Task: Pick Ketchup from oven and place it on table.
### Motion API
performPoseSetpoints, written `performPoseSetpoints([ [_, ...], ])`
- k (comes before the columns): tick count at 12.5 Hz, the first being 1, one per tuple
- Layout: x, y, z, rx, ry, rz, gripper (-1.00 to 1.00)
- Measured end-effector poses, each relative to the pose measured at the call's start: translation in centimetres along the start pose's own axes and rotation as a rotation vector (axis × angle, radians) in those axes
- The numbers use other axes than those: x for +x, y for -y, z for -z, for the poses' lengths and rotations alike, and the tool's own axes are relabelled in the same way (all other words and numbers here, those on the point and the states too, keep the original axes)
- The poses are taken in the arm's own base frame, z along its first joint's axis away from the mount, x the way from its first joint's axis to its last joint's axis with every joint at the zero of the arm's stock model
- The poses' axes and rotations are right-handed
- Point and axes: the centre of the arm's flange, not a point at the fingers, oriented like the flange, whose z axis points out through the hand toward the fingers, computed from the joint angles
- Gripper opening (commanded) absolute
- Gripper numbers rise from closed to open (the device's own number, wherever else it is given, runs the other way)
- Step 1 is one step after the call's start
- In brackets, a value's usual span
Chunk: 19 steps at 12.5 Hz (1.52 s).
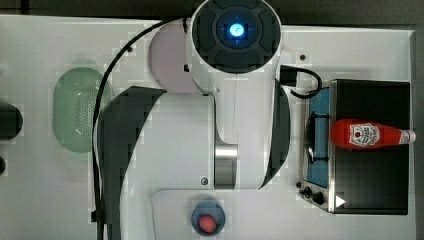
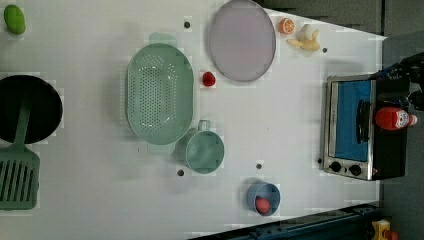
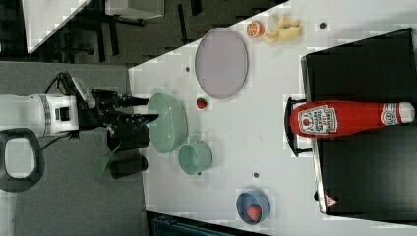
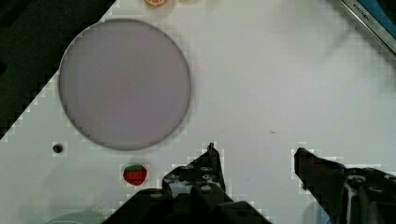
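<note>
1. still at the very start: nothing picked up yet.
2. ketchup (image 1: 372, 134) lying on its side on the black top of the oven (image 1: 370, 180), not inside it, with the white cap pointing away from the glass door.
3. gripper (image 4: 257, 163) spread apart and holding nothing, with only bare white table (image 4: 280, 84) between the two black fingers (image 4: 205, 168).
4. hanging high above the table, near the round grey plate (image 4: 125, 84) and a small red strawberry (image 4: 135, 174), well apart from the oven.
5. next move, by the look of it: travel over to the oven top, then come down over the fat middle of the bottle.
6. needs fingers turned to go across the bottle, one on each side, because of the way it lies.
7. needs care, since a round bottle may roll when touched.
</note>
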Motion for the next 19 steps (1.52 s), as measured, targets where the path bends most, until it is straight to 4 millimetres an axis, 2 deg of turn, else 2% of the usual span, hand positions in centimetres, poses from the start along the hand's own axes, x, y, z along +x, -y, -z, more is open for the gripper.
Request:
performPoseSetpoints([
  [1, -4.7, -6.9, -0.5, -0.14, 0.13, -0.016, 0.5],
  [2, -6.9, -11.1, 3.4, -0.105, 0.106, -0.038, 0.71],
  [3, -8.2, -13.2, 7.9, -0.024, 0.042, -0.045, 0.96],
  [4, -8.8, -13.9, 11.1, 0.033, -0.002, -0.047, 1.0],
  [5, -8.7, -13.9, 13.1, 0.076, -0.044, -0.048, 1.0],
  [6, -8.8, -13.8, 13.8, 0.103, -0.051, -0.046, 1.0],
  [7, -8.6, -13.7, 13.6, 0.1, -0.043, -0.046, 1.0],
  [8, -7.5, -13.6, 12.9, 0.104, -0.071, -0.056, 1.0],
  [10, -2.4, -14.3, 10.3, 0.113, -0.049, -0.14, 1.0],
  [12, 1.5, -15.6, 6.2, 0.058, 0.019, -0.213, 1.0],
  [13, 4.0, -17.4, 2.6, -0.009, 0.075, -0.272, 1.0],
  [14, 5.4, -18.4, 1.2, -0.022, 0.084, -0.305, 1.0],
  [15, 8.9, -20.6, -0.7, -0.002, 0.057, -0.381, 1.0],
  [16, 10.3, -21.9, -1.8, -0.002, 0.071, -0.423, 1.0],
  [17, 12.3, -24.1, -3.1, -0.015, 0.046, -0.473, 1.0],
  [19, 15.4, -26.5, -3.3, 0.073, -0.05, -0.547, 1.0],
])
